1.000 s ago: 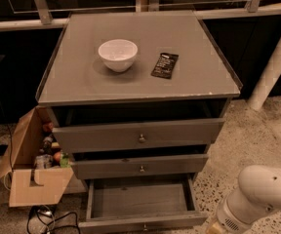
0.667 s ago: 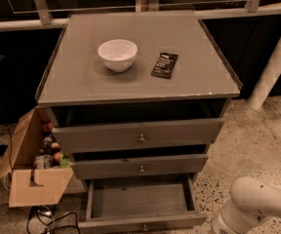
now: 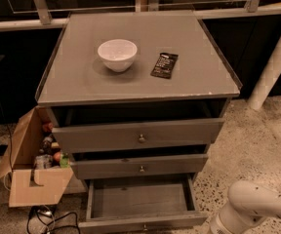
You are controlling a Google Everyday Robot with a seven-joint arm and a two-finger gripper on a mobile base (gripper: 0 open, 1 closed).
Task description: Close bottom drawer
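Speckled stone floor point(image 3: 243, 140), dark glass behind, grey cabinet point(image 3: 145, 89) dead centre.

Gripper: out of shot, below the bottom edge at lower right. Can't tell if it's open or closed. All I get is the white arm point(image 3: 257, 201), its wrist end dipping out of frame just beside the right front corner of the bottom drawer point(image 3: 140, 201). My read: it's staged low and off to the side so it can get onto the front panel and push.

Bottom drawer: pulled well out, empty inside, front panel and knob point(image 3: 144, 226) right at the bottom edge. Not closed yet, and I see no contact.

Middle drawer point(image 3: 140, 168) and top drawer point(image 3: 138, 136) both sit a bit proud of the frame, with dark gaps above each. Not my job; I have to stay under them.

On top: white bowl point(image 3: 117, 54) and a dark packet point(image 3: 164, 65), near each other but not touching. A hard shove could rattle them, so I'd go slow and square.

Left: open cardboard box point(image 3: 38, 184) of bottles on the floor, close to the cabinet's side and clear of the drawer's path.
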